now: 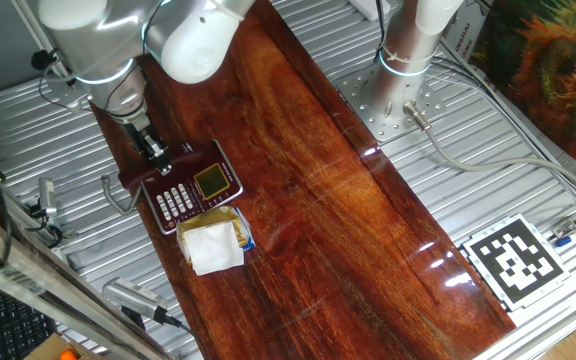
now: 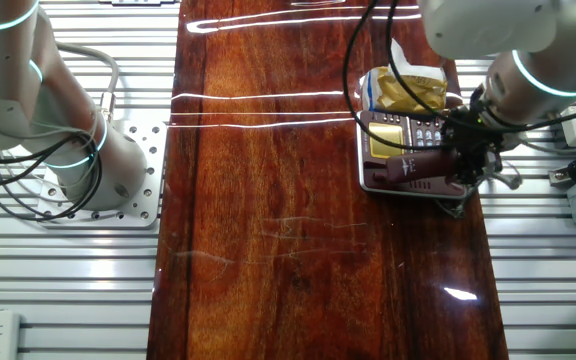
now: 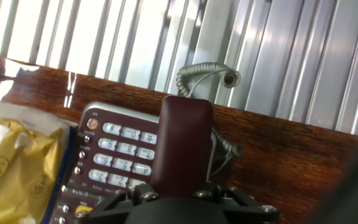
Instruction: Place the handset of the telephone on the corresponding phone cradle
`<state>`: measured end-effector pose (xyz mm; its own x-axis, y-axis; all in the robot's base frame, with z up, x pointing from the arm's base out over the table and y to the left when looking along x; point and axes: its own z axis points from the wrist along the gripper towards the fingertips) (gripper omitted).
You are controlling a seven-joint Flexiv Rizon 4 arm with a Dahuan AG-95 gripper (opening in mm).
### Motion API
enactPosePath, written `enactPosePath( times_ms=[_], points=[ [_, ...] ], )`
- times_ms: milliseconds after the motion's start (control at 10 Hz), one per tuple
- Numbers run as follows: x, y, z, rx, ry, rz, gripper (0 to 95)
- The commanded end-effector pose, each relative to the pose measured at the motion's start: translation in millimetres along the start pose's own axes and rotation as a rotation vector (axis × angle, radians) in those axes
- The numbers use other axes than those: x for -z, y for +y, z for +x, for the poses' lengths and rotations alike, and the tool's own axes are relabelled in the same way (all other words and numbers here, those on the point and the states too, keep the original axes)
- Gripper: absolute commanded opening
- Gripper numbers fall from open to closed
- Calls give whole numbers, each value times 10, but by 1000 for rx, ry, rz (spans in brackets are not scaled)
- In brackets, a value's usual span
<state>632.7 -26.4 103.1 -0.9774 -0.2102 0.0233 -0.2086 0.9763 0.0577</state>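
My gripper [image 1: 153,148] is clamped on the handset [image 3: 182,143], holding it over the phone's edge beside the white keypad [image 3: 120,155], right at the phone cradle [image 2: 413,182]. Grey coiled cord [image 3: 204,73] loops behind; a white-and-yellow packet [image 1: 211,240] touches the phone.

Taken from the one fixed view. The wooden board [image 1: 368,220] runs bare from the phone [image 1: 190,190] toward 4 o'clock, giving open passage there. A paper packet [image 1: 213,243] lies touching the phone at its 5 o'clock edge, blocking that side. At 10 o'clock the gripper [image 1: 154,152] holds the handset [image 1: 150,175] over the phone. The coiled cord [image 3: 199,71] loops over the board edge onto the ribbed metal.
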Motion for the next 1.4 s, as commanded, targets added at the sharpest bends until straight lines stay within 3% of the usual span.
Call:
enactPosePath(
  times_ms=[100,700,1400],
  points=[
    [-47,-7,-4,-30,2,4,0],
    [-108,-5,58,-50,10,19,0],
    [-256,11,209,-50,-13,14,0]
  ],
)
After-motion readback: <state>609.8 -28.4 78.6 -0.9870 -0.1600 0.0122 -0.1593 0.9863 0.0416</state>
